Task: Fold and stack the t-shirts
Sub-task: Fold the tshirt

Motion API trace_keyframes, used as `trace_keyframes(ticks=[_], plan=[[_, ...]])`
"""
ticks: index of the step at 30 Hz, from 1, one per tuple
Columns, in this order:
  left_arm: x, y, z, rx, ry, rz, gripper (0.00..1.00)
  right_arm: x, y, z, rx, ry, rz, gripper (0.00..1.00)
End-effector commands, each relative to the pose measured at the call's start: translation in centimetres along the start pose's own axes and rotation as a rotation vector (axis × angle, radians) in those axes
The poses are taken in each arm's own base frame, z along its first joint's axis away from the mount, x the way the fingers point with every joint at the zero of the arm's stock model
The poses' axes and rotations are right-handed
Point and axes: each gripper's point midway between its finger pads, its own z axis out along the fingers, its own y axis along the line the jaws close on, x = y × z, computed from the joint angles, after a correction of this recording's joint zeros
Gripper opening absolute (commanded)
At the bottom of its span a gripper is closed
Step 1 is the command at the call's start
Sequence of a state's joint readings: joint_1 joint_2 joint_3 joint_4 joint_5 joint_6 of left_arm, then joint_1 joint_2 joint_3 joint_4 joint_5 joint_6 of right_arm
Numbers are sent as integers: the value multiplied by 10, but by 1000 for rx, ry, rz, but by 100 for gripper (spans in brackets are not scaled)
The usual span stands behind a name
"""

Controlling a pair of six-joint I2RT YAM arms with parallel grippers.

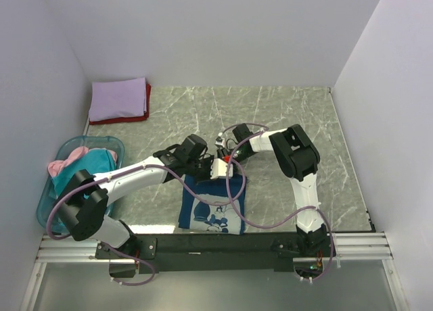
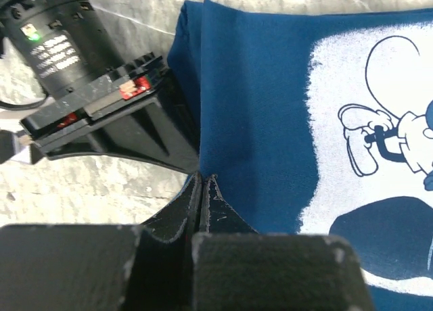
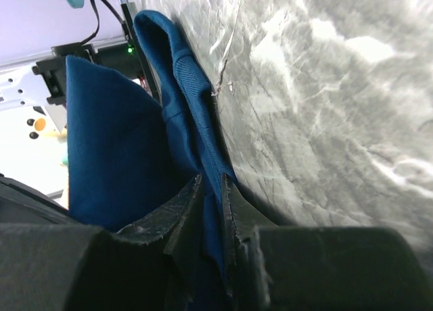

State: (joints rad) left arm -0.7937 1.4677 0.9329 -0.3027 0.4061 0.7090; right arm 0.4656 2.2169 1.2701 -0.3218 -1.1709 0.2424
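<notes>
Dark blue t-shirt (image 1: 213,204): we see it lying print up at the middle of the worktop's (image 1: 298,108) near edge.
Left gripper (image 2: 201,181): pinched tight on the shirt's far hem.
Right gripper (image 3: 211,189): clamped on a fold of the same shirt (blue cloth sits between its fingers).
Lavender t-shirt (image 1: 118,100): folded on the red t-shirt (image 1: 146,112), far left corner.
Basket (image 1: 46,204): left edge, holding the teal t-shirt (image 1: 88,165) and pink t-shirt (image 1: 64,163).

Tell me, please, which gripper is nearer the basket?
Left. The left gripper pinches the far edge of the blue shirt, on the side toward the basket; the right gripper grips that edge just beside it, farther from the basket.
</notes>
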Motion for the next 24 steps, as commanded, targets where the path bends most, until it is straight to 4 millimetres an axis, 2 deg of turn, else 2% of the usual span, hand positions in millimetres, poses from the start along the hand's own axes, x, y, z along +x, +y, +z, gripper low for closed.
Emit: trace_keyframes(ticks=[1,9,19,24], plan=[[-29,28,-11,-96,-71,86,0,8,-15,7,35,26,1,24],[-28,51,-12,-145,-81,98,0,14,-16,8,37,41,-3,24],[-33,63,-10,-168,-100,130,0,18,-19,9,36,48,-8,24],[-23,65,-1,-164,-80,133,0,19,-19,8,41,49,-16,24]])
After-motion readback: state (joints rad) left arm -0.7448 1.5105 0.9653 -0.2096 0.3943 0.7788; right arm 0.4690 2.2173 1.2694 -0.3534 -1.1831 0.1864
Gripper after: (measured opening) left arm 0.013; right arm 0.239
